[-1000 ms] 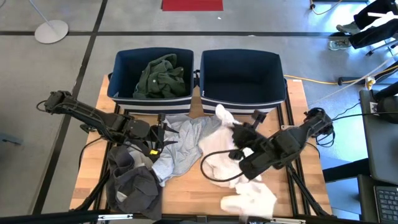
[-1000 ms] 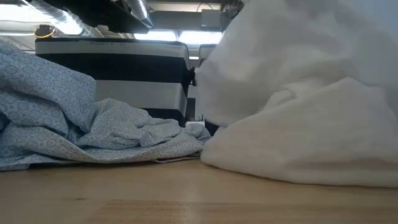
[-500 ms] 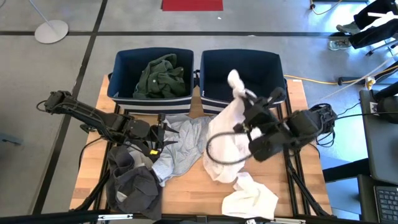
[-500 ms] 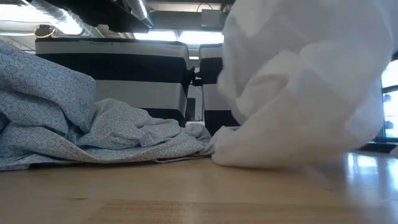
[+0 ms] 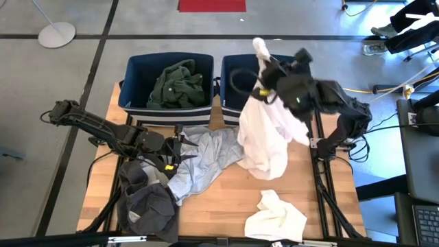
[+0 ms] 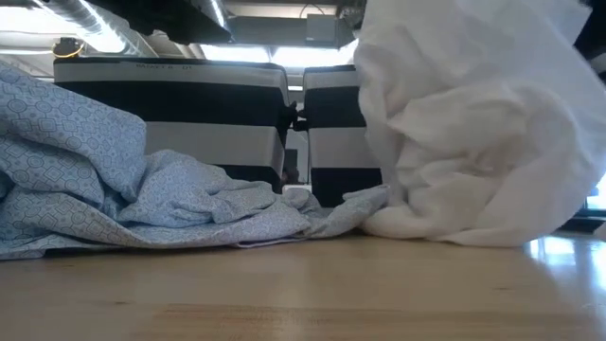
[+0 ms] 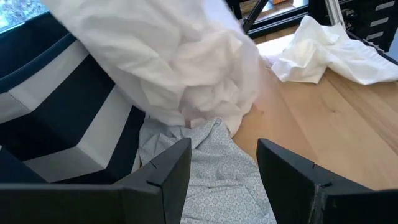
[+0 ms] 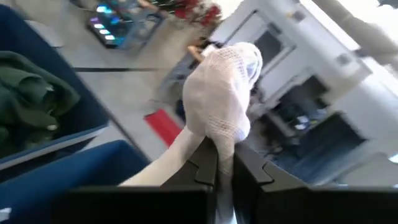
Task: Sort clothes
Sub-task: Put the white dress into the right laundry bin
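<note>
Lifting a white garment high, our right gripper pinches its bunched top tight above the empty right bin, so the cloth hangs clear; its hem trails on the table below (likely to snag the bin's near wall); our left gripper waits part-open over the light grey shirt; a dark green garment fills the left bin; another white piece lies on the table, nearer us than the raised gripper.

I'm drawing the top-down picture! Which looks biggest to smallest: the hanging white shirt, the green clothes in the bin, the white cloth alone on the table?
1. Hanging white shirt, though it's lifted nearer the camera.
2. Green clothes and white cloth look alike; I won't rank them.
</note>
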You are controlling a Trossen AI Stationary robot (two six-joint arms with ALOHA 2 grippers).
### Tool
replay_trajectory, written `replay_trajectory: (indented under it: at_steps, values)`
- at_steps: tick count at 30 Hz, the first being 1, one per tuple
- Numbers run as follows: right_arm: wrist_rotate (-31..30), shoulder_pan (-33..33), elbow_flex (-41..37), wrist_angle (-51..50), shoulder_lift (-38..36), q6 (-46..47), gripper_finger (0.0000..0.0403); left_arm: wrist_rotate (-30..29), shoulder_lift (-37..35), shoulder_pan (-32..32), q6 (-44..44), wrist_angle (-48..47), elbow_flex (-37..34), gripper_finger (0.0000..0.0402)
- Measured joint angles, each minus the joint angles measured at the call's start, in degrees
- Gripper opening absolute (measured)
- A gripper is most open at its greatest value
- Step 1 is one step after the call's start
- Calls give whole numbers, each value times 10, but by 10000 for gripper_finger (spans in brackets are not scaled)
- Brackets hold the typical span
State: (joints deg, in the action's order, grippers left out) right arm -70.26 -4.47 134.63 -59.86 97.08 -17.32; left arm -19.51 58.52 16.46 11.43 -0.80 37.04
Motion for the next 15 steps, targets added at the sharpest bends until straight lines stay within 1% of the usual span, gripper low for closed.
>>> replay_trajectory:
  at_steps: [3, 8, 11, 15]
  values:
    - [66, 61, -5, -14, -1, 53, 25, 0, 0, 0, 0, -1, 0, 172]
    - [157, 151, -35, -35, -1, 132, 25, 0, 0, 0, 4, -2, 0, 172]
    - [207, 199, -68, -36, -1, 193, 25, 0, 0, 0, 8, 0, 0, 172]
    - [270, 245, -124, -31, -1, 231, 26, 0, 0, 0, 8, 0, 0, 172]
